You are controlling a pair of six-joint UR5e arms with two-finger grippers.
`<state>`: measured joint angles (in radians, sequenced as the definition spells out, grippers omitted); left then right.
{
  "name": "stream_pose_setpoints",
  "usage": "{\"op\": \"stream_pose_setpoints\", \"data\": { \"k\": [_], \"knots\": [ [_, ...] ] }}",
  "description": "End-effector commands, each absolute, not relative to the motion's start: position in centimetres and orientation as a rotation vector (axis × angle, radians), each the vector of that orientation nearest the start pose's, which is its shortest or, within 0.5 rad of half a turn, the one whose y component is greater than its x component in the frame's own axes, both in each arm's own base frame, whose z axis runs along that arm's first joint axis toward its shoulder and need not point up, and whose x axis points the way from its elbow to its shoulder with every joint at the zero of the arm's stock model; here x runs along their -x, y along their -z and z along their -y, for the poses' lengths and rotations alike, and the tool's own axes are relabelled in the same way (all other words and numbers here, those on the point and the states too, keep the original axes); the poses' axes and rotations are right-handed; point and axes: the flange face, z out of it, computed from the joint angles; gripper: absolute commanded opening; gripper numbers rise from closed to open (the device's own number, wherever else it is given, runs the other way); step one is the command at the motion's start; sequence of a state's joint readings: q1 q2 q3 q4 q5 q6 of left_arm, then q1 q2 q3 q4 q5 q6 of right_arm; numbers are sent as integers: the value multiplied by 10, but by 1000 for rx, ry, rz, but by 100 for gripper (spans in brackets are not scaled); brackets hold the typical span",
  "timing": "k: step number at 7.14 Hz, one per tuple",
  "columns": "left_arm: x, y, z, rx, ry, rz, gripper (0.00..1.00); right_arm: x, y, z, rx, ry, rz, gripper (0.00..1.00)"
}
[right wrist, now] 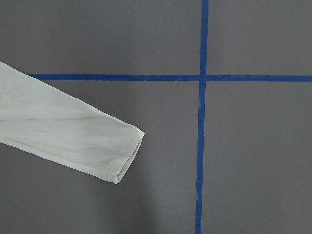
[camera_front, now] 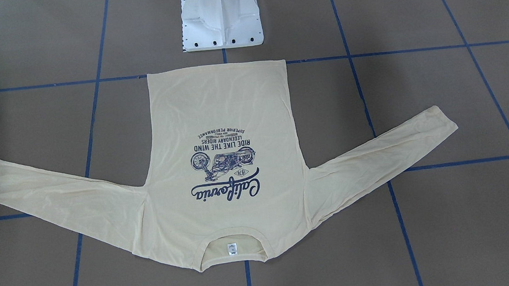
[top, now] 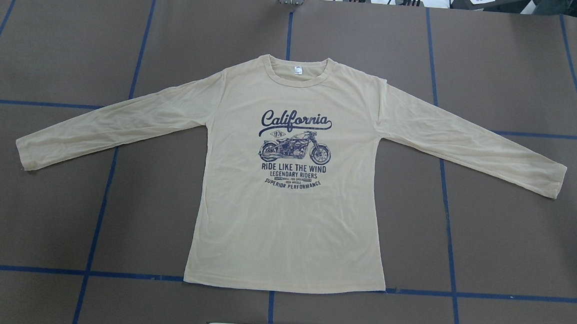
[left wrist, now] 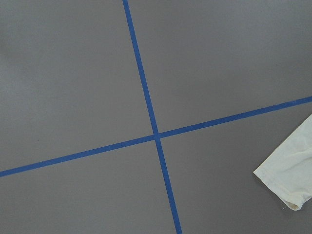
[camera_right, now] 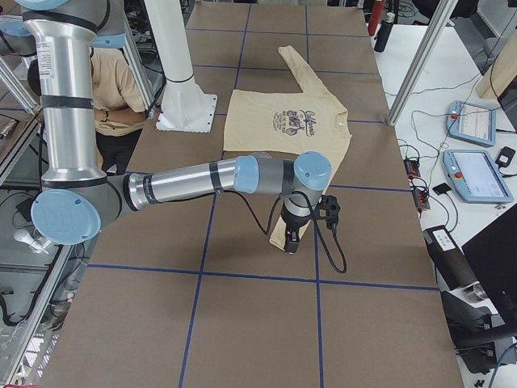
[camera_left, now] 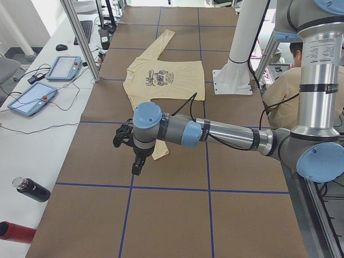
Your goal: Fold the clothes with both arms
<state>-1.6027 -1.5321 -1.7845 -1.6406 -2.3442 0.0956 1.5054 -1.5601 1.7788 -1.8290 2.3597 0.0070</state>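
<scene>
The clothes are one pale cream-yellow long-sleeved T-shirt (top: 290, 222) lying flat and print-up on the brown table, both sleeves spread out. Its navy "California" motorcycle print (camera_front: 224, 164) and white neck label (top: 298, 71) show. The left arm's gripper (camera_left: 138, 165) hangs beside the near sleeve end in the exterior left view. The right arm's gripper (camera_right: 291, 239) hangs over the other sleeve's end in the exterior right view. Whether either is open or shut, I cannot tell. The left wrist view catches a cuff (left wrist: 290, 175); the right wrist view shows a sleeve end (right wrist: 68, 136). No fingers appear there.
The white pedestal base (camera_front: 221, 21) stands just behind the shirt's hem. Blue tape lines (top: 102, 211) grid the table. Tablets (camera_left: 32, 98) and a black bottle (camera_left: 31, 189) lie on a side bench past the table's edge. A seated person (camera_left: 290, 88) is behind the robot.
</scene>
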Motion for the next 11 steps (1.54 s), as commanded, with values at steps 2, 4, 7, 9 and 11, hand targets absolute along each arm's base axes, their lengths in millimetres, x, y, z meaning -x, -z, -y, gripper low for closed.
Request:
{"op": "stream_pose_setpoints", "data": {
  "k": [2, 4, 7, 9, 11],
  "knots": [
    [76, -568, 476, -277, -161, -756, 100, 31, -602, 492, 64, 125, 784, 100],
    [75, -559, 477, -298, -167, -756, 100, 63, -654, 499, 50, 72, 797, 100],
    [71, -559, 476, -303, -170, -811, 100, 70, -688, 495, 44, -147, 833, 98],
    [71, -559, 477, -298, -168, -812, 100, 98, -688, 494, 27, -170, 858, 96],
    [71, -558, 477, -300, -170, -810, 100, 120, -687, 496, 3, -141, 853, 88]
  ]
}}
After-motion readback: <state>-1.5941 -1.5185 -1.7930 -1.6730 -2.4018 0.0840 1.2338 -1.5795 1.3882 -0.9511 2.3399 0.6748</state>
